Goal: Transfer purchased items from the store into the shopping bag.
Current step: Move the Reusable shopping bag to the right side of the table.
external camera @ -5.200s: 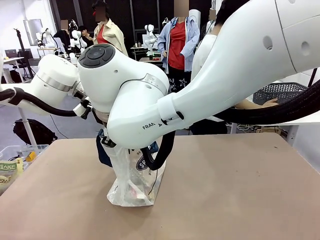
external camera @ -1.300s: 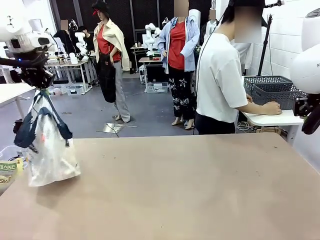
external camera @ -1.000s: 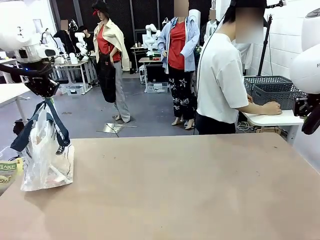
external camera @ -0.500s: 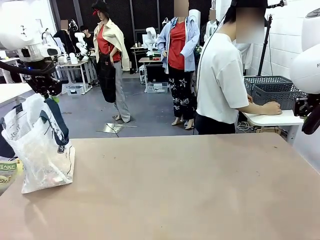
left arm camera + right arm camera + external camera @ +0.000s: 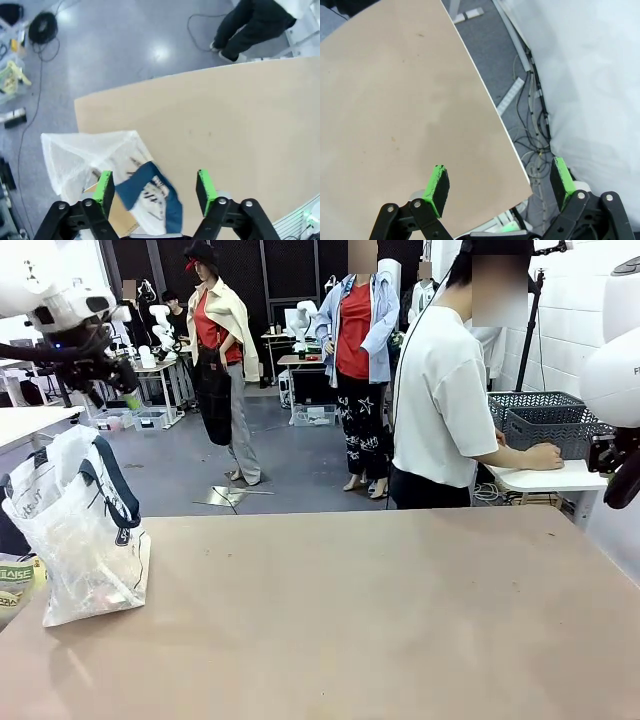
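Brown table (image 5: 400, 620): shopping bag (image 5: 80, 530) standing; left claw (image 5: 155, 182) wide apart, empty, above; right claw (image 5: 499, 186) apart, empty.

Left of the shopping bag (image 5: 85, 540), a green-and-white pack (image 5: 14, 575) reads "EAISE" (cut off); the bag's own small print is too blurred to read.

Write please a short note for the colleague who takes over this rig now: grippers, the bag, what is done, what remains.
Left gripper: open, empty, raised above the shopping bag.
Right gripper: open, empty, over the table's edge.
The bag stands unheld at the table's left end, handles slack, purchased items faintly visible inside.
Done: items appear bagged, bag set down.
Left: confirm with the person by the mesh basket whether more items come.
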`<state>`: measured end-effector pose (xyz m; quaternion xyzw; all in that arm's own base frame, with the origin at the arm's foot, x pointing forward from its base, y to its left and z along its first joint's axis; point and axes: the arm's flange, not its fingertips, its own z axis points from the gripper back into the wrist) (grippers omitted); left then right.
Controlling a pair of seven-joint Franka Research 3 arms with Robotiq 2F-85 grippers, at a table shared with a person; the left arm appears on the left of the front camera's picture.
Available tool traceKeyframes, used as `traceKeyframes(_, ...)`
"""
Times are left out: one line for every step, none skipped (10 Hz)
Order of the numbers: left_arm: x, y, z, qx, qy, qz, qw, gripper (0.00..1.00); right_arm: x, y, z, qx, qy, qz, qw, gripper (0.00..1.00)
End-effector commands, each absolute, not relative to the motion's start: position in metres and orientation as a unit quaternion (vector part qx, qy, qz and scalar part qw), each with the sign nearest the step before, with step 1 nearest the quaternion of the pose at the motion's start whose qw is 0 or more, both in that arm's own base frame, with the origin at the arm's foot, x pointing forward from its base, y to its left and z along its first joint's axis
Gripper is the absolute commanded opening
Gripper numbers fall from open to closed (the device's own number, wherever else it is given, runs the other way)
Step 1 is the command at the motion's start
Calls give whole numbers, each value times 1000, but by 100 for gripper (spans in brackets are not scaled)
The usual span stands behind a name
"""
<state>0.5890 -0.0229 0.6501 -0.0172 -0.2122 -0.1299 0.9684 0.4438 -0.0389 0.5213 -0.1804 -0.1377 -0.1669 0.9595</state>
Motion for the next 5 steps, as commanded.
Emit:
traceKeyframes(533,-71,634,-41,-260,-185,947,100,444,-41,523,-192,-133,-162,959,100)
traceKeyframes(513,-106,625,-62,-267,-208,939,100,444,-41,523,-192,-133,-162,959,100)
traceKeyframes(500,-143,605,-78,-268,-227,933,100,444,-41,523,-192,-133,-162,959,100)
traceKeyframes(494,-175,582,-119,-266,-262,920,100,444,-41,523,-192,-133,-162,959,100)
traceKeyframes(487,-214,551,-123,-251,-286,916,100,444,-41,523,-192,-133,-162,959,100)
